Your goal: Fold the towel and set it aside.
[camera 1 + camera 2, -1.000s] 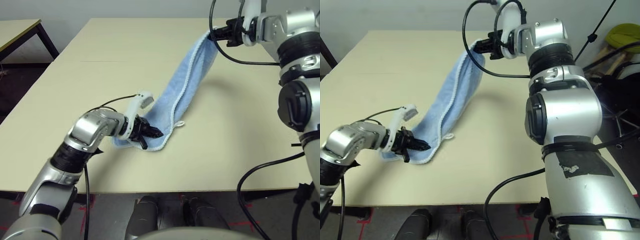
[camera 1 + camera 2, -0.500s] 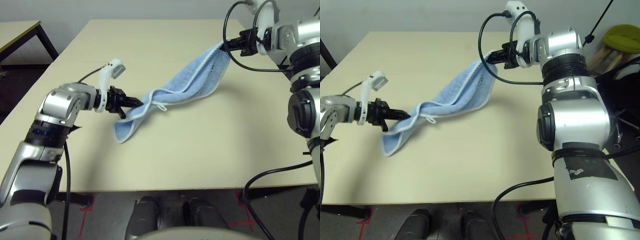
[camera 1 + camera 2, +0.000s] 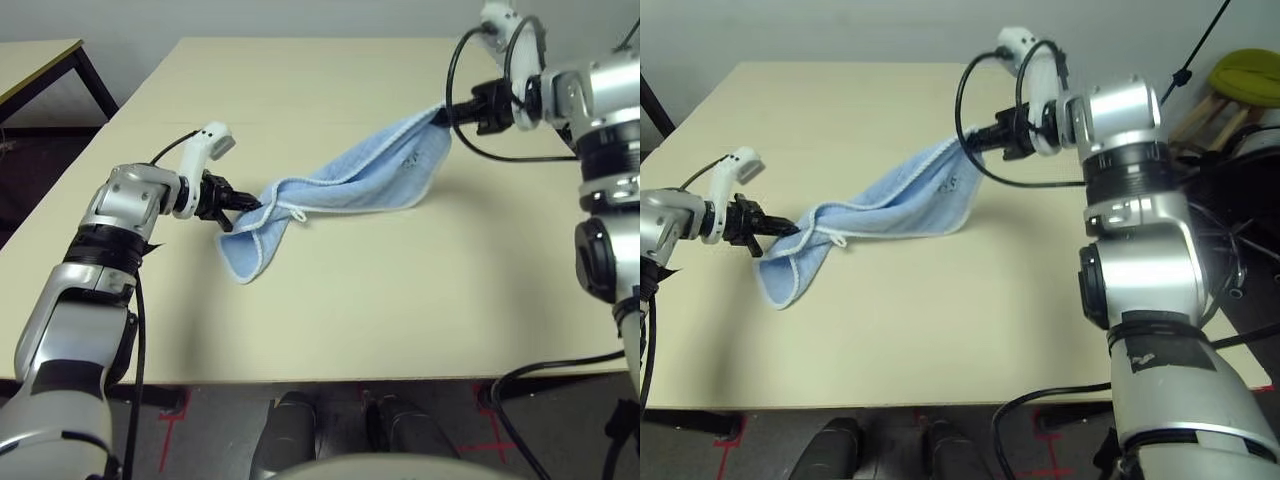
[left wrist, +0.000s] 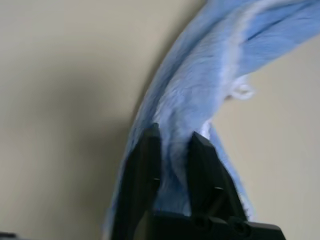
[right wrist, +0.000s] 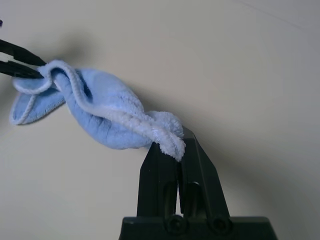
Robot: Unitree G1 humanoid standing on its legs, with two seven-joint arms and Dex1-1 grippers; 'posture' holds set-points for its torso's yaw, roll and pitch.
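Note:
The light-blue towel with white edging is stretched across the middle of the tan table, held between both grippers. My left gripper grips one end at the left, with cloth pinched between its black fingers. A short flap hangs below it towards the table. My right gripper is shut on the bunched far-right corner. A small loop dangles near the left end, and a dark mark shows near the right end.
Another table stands beyond the left edge, past a gap of dark floor. A green stool and stands are behind my right arm. Black cables loop near the right gripper. Bare tabletop lies in front of the towel.
My left gripper rose from the table's front and swung left, pulling the towel out long. My right gripper came down and to the right, so the towel now hangs lower and flatter.

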